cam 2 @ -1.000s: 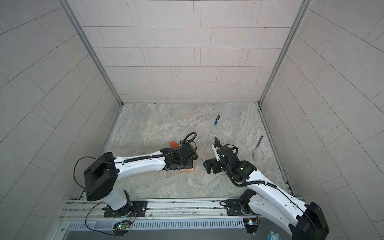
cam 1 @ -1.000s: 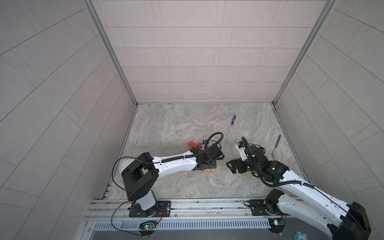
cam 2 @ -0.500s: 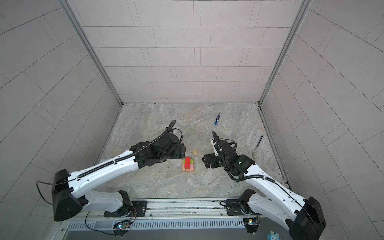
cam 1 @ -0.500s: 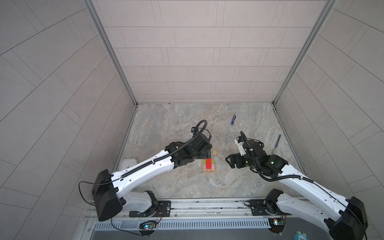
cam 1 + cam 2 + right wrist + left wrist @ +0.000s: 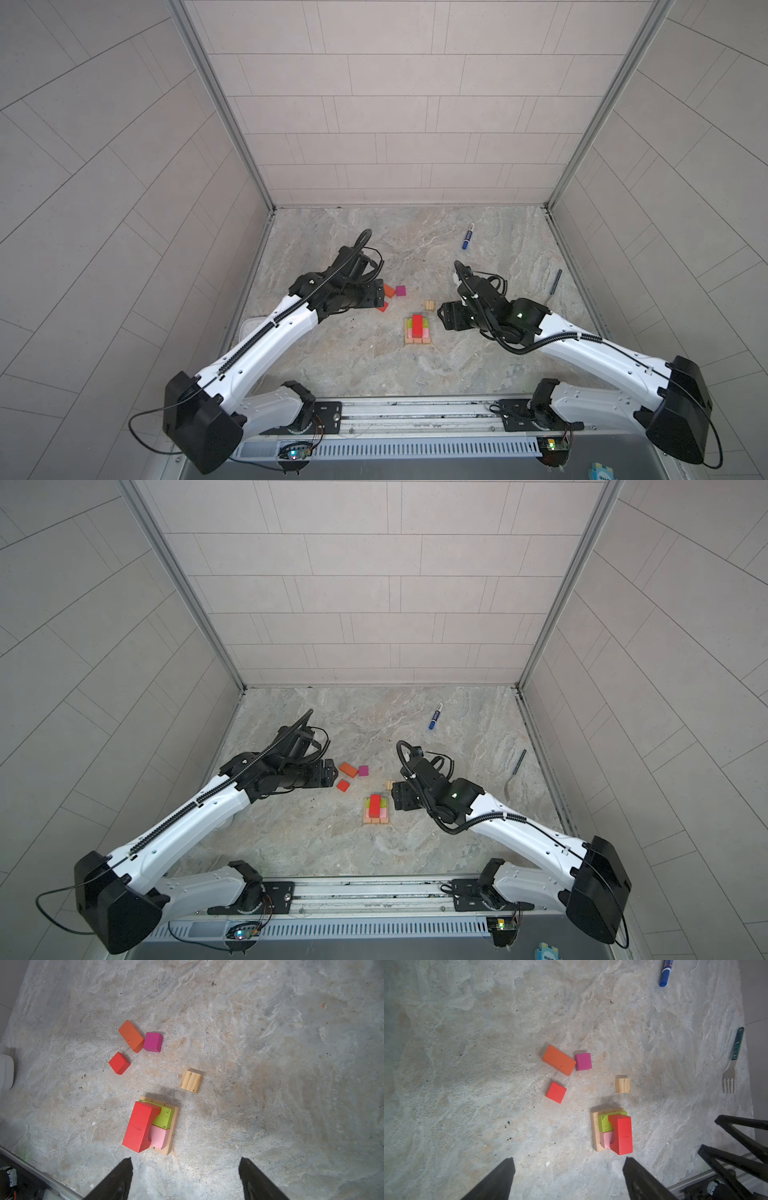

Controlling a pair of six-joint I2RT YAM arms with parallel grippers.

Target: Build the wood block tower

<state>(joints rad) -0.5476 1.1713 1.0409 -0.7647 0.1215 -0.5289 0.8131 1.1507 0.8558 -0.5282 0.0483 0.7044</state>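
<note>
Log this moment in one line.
tower: red arch on top | loose: orange brick, magenta cube, red cube, tan block | left gripper open | right gripper open

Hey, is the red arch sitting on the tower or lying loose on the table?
On it: the red arch rests across the lime-green brick and pink brick, above the tan planks.

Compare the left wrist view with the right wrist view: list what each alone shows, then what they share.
Left wrist only: the blue marker and the fork. Right wrist only: a white object at the floor's edge. Both: the orange brick, magenta cube, red cube, loose tan block, and the tower topped by the red arch.
</note>
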